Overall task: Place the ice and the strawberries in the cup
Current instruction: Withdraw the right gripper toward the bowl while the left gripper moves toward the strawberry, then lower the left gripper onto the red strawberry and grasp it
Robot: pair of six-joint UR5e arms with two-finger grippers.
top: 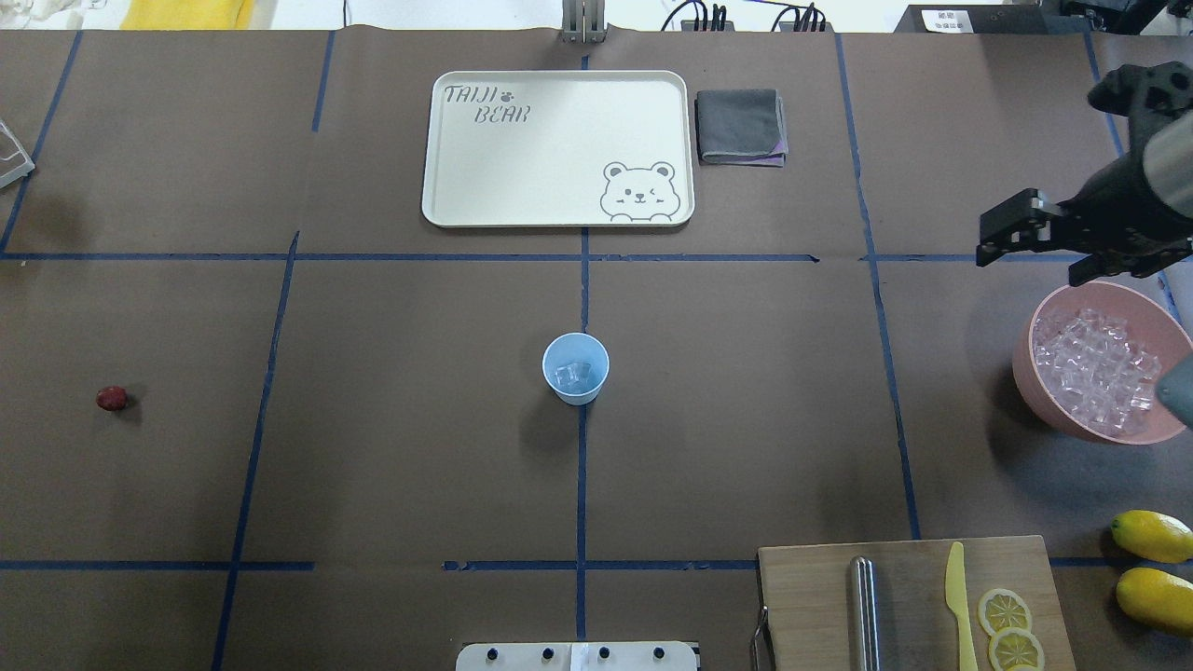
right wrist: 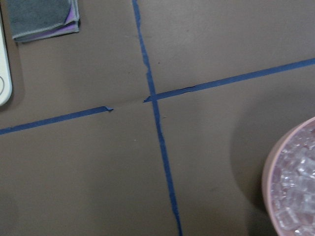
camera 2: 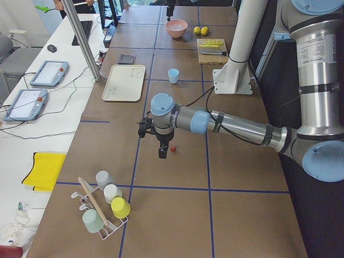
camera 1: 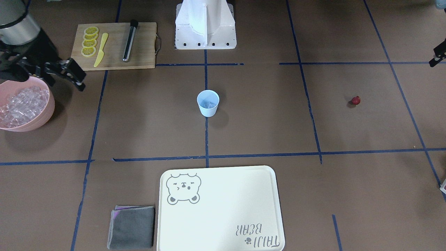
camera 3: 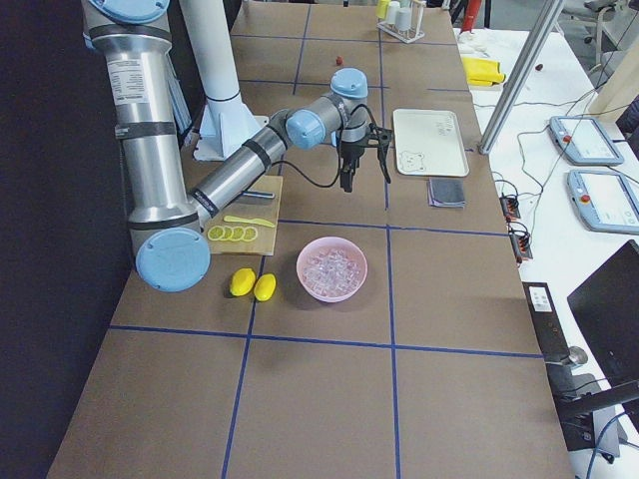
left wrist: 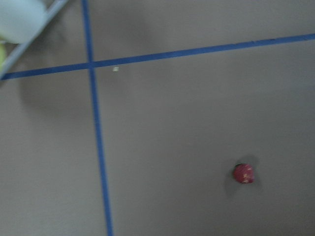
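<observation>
As small dark-red strawberry [left wrist: 243, 173] lies below, just off-centre of left claw [camera 2: 162, 151] (openness: can't tell), left arm's nearer.

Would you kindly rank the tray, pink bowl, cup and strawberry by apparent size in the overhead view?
Largest to smallest:
1. tray
2. pink bowl
3. cup
4. strawberry
No two look alike.

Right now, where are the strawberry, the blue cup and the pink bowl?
strawberry [top: 112, 399]: overhead view, berry's middle.
cup [camera 1: 208, 111]: front-facing view, outer wall.
pink bowl [camera 1: 40, 118]: front-facing view, outer wall.
</observation>
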